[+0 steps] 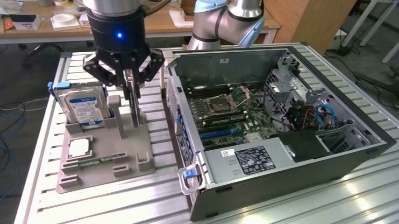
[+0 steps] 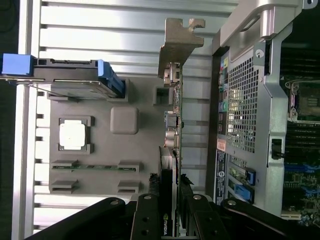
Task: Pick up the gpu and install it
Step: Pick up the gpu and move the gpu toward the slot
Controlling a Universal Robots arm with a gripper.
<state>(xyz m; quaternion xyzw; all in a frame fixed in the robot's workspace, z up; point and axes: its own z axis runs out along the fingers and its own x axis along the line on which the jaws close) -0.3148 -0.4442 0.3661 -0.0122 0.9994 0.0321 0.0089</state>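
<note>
My gripper: black linkage fingers, silver pivot screws; blue LED at 12 o'clock on black wrist, silver arm tube.

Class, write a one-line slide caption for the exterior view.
Gripper clamps the upright graphics card at the grey holder, beside the open computer case.

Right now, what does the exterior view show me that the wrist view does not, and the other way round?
Exterior view adds: the power supply and blue cables inside the computer case, and a second arm behind it. Wrist view adds: the graphics card with its silver bracket, a logo on its cooler, and the case's rear ports. Both share: the end effector closed on the graphics card, the hard drive, the processor chip and the grey holder.
</note>
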